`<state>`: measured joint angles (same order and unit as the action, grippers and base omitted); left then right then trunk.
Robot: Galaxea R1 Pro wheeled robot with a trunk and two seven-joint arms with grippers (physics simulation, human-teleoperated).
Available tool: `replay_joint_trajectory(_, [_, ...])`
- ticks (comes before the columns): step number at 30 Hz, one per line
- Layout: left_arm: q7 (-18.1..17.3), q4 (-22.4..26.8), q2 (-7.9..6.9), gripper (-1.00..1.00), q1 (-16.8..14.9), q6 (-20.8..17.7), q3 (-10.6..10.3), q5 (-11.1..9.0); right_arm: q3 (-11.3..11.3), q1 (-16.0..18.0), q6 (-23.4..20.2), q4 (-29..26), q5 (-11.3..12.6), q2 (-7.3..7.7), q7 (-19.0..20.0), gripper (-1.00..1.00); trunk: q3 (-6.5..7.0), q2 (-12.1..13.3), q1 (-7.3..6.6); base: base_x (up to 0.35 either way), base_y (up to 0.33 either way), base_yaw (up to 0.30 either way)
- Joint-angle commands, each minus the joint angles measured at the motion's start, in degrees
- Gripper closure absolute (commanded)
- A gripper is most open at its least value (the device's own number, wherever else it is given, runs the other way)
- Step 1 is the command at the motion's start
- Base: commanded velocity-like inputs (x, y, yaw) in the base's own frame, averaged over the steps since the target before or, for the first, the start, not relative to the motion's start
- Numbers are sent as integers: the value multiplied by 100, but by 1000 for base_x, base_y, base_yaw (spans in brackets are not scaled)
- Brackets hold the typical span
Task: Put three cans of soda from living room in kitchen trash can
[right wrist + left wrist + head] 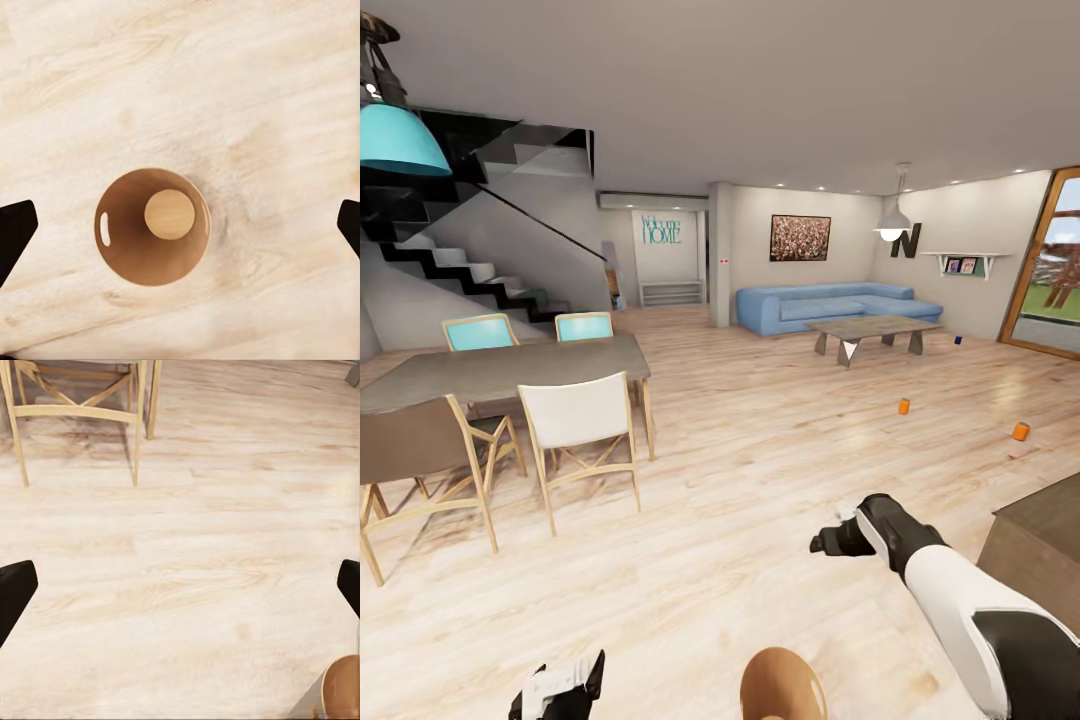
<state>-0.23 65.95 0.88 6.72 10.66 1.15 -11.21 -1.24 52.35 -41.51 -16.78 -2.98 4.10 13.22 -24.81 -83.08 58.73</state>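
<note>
Okay, your right gripper hangs straight above the tash can, fingers spread wide to both sides of the right wrist view, nothing between them. You look right down the can's round mouth; it stands upright on the pale wood floor, with a slot in its wall. In the head view your right arm reaches in from the lower right, forearm angled up and inward, black wrist bent over. Your left gripper is released too, fingertips far apart over bare floor, with the tash can's rim just at the corner. In the head view the left gripper sits low at the bottom edge, well to the left of the tash can.

Soda cans: two orange cans stand on the floor well ahead, apart from each other; the blue can is farther, near the coffee table and blue sofa. Dining table with chairs sits at your left.
</note>
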Motion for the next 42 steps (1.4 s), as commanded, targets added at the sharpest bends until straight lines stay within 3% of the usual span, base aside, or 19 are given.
replay_joint_trajectory(1, [-1, 104, -7, -100, -6, -229, 0, -3, -13, 12, 17, 27, 0, -5, 1, -100, 0, 0, 0, 60, 0, 0])
replay_joint_trajectory(5, [-10, 620, -60, -100, -76, -1500, 7, -13, -41, 38, 55, 84, 0, -25, 8, -100, 0, 0, 0, 115, 0, 0])
replay_joint_trajectory(6, [-9, 873, -105, -100, -189, -2222, 16, -41, -48, 44, 63, 96, 1, -34, 10, -100, 0, 0, 0, 125, 0, 0])
replay_joint_trajectory(10, [-2, 1330, -234, -100, -704, -3869, 239, -198, -64, 51, 72, 91, 11, -43, 16, -100, 0, 0, 0, 74, 0, 0])
replay_joint_trajectory(12, [2, 1454, -306, -100, -1105, -4856, 457, -271, -72, 53, 72, 86, 11, -49, 15, -100, 0, 0, 0, 37, 0, 0])
replay_joint_trajectory(13, [8, 1485, -387, -100, -1842, -6105, 783, -325, -79, 54, 66, 83, 10, -53, 14, -100, 0, 0, 0, 17, 0, 0])
replay_joint_trajectory(14, [10, 1348, -421, -100, -2316, -6560, 931, -346, -79, 55, 57, 81, 11, -57, 8, -100, 0, 0, 0, 11, 0, 0])
replay_joint_trajectory(15, [11, 1224, -434, -100, -2521, -6725, 984, -353, -79, 55, 52, 79, 14, -59, 9, -100, 0, 0, 0, 9, 0, 0])
replay_joint_trajectory(16, [11, 1224, -434, -100, -2521, -6725, 984, -353, -79, 55, 52, 79, 14, -59, 9, -100, 0, 0, 0, 9, 0, 0])
replay_joint_trajectory(17, [12, 872, -455, -100, -2859, -6961, 1060, -363, -78, 57, 37, 73, 18, -65, 11, -100, 0, 0, 0, 6, 0, 0])
replay_joint_trajectory(19, [13, 419, -468, -100, -3099, -7066, 1108, -375, -78, 56, 25, 69, 21, -69, 12, -100, 0, 0, 0, 4, 0, 0])
replay_joint_trajectory(20, [12, -63, -500, -100, -3257, -7066, 1143, -385, -81, 57, 17, 69, 23, -76, 13, -100, 0, 0, 0, 2, 0, 0])
replay_joint_trajectory(21, [12, -63, -500, -100, -3257, -7066, 1143, -385, -81, 57, 17, 69, 23, -76, 13, -100, 0, 0, 0, 2, 0, 0])
replay_joint_trajectory(22, [9, -725, -618, -100, -3403, -7066, 1174, -404, -88, 57, 10, 71, 22, -121, 13, -100, 0, 0, 0, 1, 0, 0])
replay_joint_trajectory(28, [6, -1393, -742, -100, -3530, -7066, 1209, -403, -97, 56, -4, 87, 29, -169, 69, -100, 0, 0, 0, 0, 0, 0])
replay_joint_trajectory(35, [-3, -2673, -777, -100, -3778, -7066, 1209, -405, -101, 59, -646, 62, 34, -209, 98, -100, 0, 0, 0, 0, 0, 0])
replay_joint_trajectory(42, [-2, -3183, -786, -100, -3895, -7066, 1200, -402, -97, 60, -801, 54, 30, -230, 101, -100, 0, 0, 0, 0, 0, 0])
